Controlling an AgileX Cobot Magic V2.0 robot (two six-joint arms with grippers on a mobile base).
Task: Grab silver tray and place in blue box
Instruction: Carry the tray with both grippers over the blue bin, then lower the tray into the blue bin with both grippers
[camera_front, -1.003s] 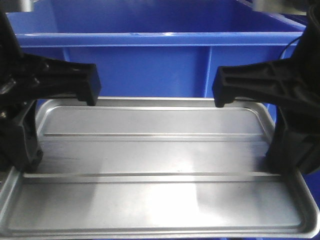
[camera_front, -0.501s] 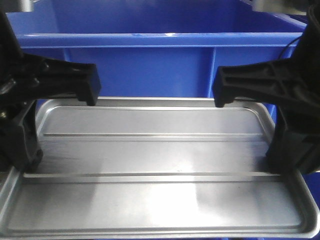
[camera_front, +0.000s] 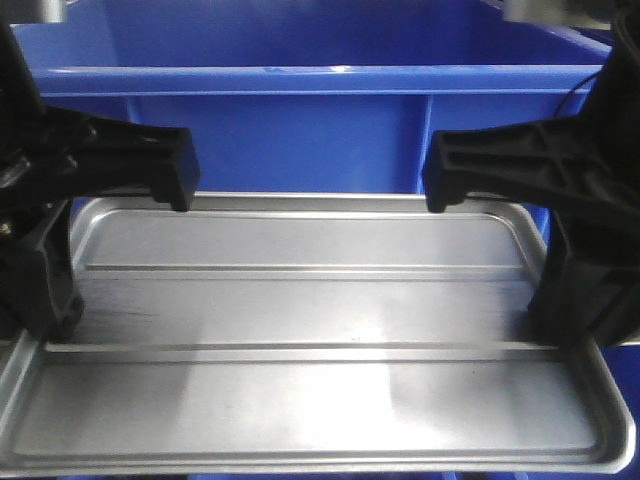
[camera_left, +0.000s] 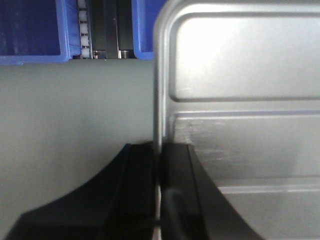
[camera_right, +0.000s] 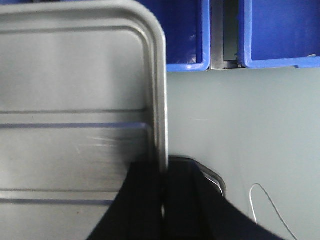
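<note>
The silver tray (camera_front: 310, 310) is held level between both arms, just in front of the blue box (camera_front: 300, 130), whose near wall and thick rim fill the background. My left gripper (camera_front: 48, 318) is shut on the tray's left rim; in the left wrist view its black fingers (camera_left: 142, 175) pinch the rim edge of the tray (camera_left: 240, 75). My right gripper (camera_front: 572, 318) is shut on the right rim; in the right wrist view it (camera_right: 164, 167) clamps the edge of the tray (camera_right: 75, 75).
Below the tray is a grey surface (camera_left: 75, 110). The wrist views show blue crate walls (camera_right: 185, 30) with a dark gap (camera_right: 223, 35) between them. A thin white wire (camera_right: 270, 205) lies on the grey surface at the right.
The tray has shifted very slightly upward in view with both grippers still clamped on its rims. The blue box has not moved.
</note>
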